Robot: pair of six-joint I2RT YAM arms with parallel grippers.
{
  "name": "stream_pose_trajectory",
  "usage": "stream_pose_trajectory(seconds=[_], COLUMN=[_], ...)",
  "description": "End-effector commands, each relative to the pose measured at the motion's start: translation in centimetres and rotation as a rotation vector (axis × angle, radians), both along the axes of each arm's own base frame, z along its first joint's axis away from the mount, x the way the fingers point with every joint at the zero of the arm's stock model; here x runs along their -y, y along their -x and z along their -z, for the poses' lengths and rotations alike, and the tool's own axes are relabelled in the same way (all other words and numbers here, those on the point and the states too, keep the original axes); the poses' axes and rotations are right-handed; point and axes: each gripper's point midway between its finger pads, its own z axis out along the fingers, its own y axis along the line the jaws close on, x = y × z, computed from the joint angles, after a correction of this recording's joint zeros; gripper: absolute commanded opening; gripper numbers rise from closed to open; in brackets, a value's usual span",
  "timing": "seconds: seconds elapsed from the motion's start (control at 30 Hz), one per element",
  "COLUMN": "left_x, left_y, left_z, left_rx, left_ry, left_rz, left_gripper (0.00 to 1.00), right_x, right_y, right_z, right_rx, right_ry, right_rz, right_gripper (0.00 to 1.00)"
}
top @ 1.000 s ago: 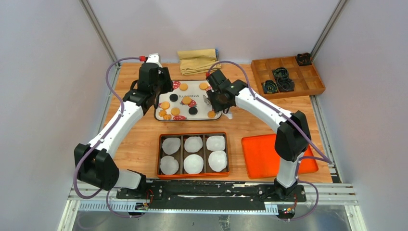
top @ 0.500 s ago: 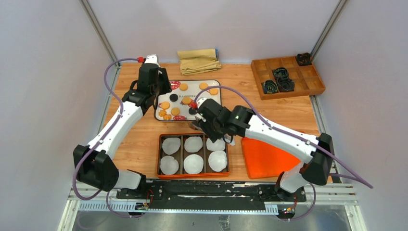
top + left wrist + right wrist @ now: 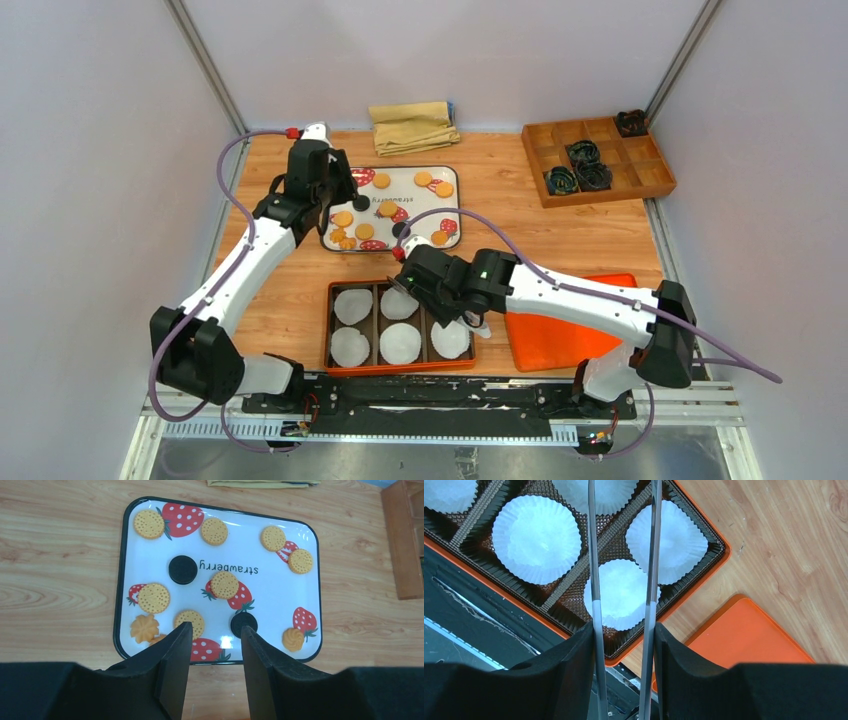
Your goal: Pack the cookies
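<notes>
The cookies lie on a white strawberry-print tray (image 3: 420, 196): several golden ones (image 3: 343, 218) and two black ones (image 3: 361, 202), also in the left wrist view (image 3: 154, 597). My left gripper (image 3: 338, 190) is open and empty above the tray's left end. My right gripper (image 3: 440, 300) is shut on metal tongs (image 3: 594, 555) over the right end of the orange box (image 3: 400, 368), whose cups hold white paper liners (image 3: 536, 537). The tongs' tips are out of view, so I cannot tell whether they hold a cookie.
An orange lid (image 3: 560, 320) lies right of the box, also in the right wrist view (image 3: 749, 640). A folded tan cloth (image 3: 412, 125) sits at the back. A wooden compartment tray (image 3: 600, 160) with dark objects stands at the back right.
My right arm has swung with the tongs from the strawberry tray down to the near box. The box has turned slightly. The left arm has barely moved.
</notes>
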Motion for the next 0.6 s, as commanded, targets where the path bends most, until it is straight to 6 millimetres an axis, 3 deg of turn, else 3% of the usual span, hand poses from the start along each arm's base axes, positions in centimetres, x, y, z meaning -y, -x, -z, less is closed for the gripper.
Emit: stream_pose_trajectory(seconds=[0.0, 0.33, 0.57], left_x=[0.2, 0.6, 0.6], left_y=[0.4, 0.7, 0.8], left_z=[-1.1, -1.2, -1.5], left_rx=[0.032, 0.033, 0.042], left_ry=[0.025, 0.045, 0.044], left_rz=[0.006, 0.026, 0.028], left_gripper=[0.48, 0.48, 0.48], right_x=[-1.0, -0.6, -1.1], right_y=[1.3, 2.6, 2.2], right_z=[-0.9, -2.0, -0.7], right_rx=[0.010, 0.034, 0.042], right_ry=[0.004, 0.015, 0.051], right_rz=[-0.019, -0.036, -0.041], right_gripper=[0.00, 0.00, 0.00])
